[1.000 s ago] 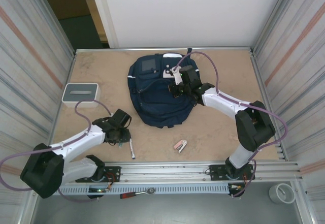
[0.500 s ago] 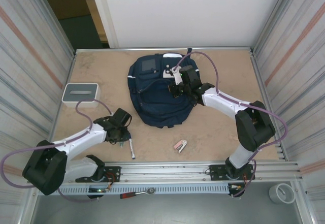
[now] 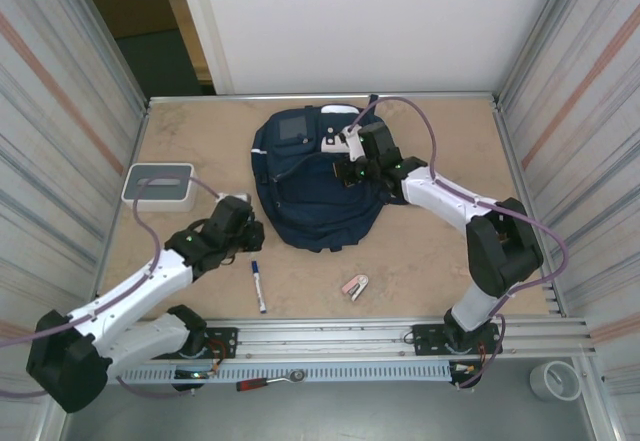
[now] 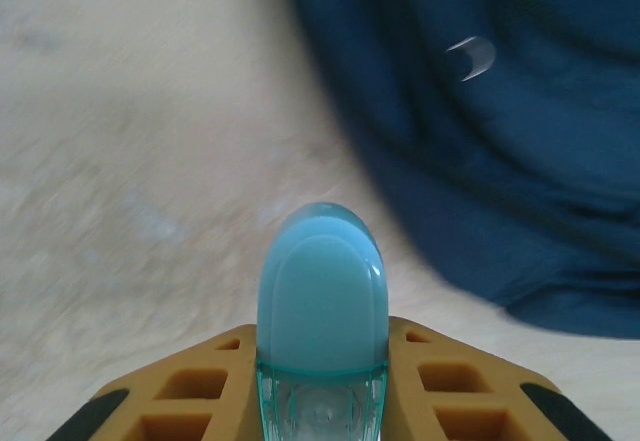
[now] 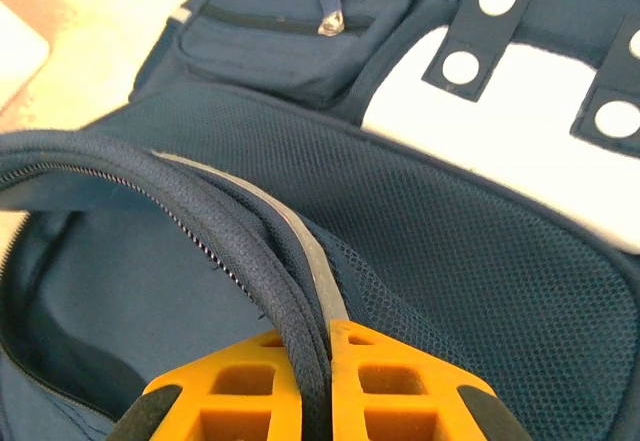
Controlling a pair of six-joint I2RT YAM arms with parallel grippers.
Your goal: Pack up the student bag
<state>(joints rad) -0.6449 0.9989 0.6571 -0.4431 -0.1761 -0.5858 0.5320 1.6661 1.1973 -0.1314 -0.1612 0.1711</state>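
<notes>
L gripper [image 3: 243, 233], clamped on a small pale-blue item [image 4: 320, 291], sat just left of the student bag [image 3: 305, 211] mid-table, its mouth rightward, w/ R gripper [image 3: 352, 169] pinching the zip edge [image 5: 250, 261].

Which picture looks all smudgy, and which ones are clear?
Left wrist view: the table and student bag are smeared, but the pale blue thing in the left pincer is sharp. Right wrist view: the bag's zip edge is crisp. Top external view: clear, evenly lit.
</notes>
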